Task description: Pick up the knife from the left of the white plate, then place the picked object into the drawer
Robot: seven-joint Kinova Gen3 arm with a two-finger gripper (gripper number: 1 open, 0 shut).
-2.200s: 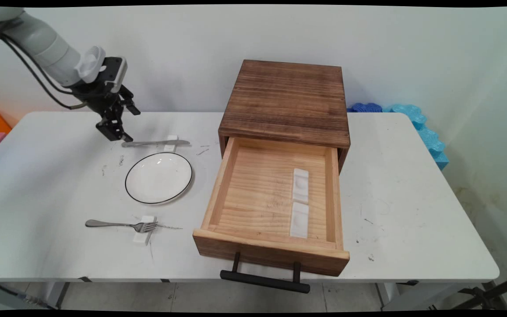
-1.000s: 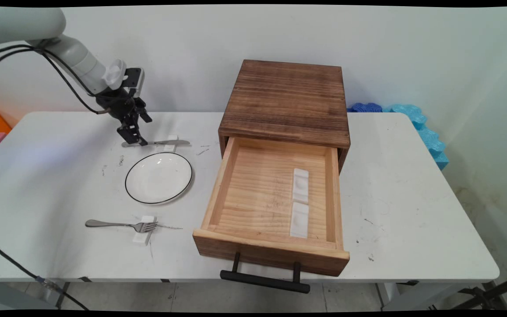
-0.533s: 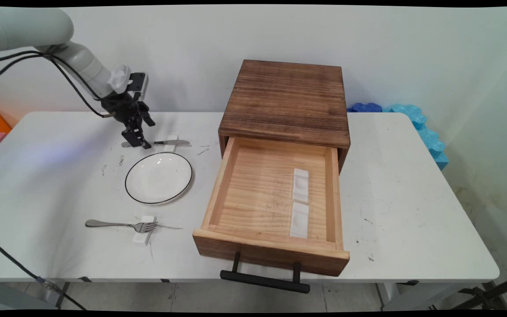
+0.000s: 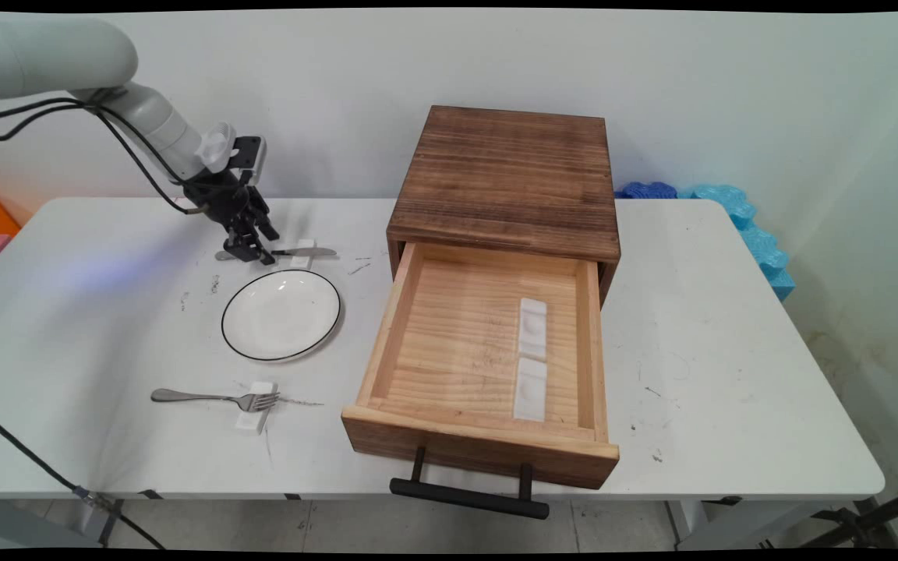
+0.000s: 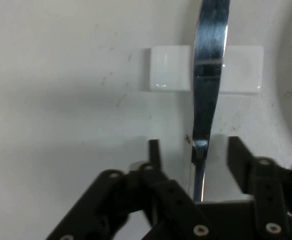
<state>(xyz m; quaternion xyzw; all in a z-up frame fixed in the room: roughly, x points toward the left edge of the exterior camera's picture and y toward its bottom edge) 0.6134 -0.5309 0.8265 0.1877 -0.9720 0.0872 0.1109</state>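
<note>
Open claw point(image 5: 193, 150) straddles the knife point(image 5: 208, 75) handle, its white rest point(image 5: 168, 75) ahead, plate point(image 4: 281, 315) nearby

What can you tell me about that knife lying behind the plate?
The knife is shiny, silvery metal, slim and flat. It lies along the white table behind the black-rimmed plate, its blade resting across a small white block. The open gripper straddles its handle, one finger on each side.
</note>
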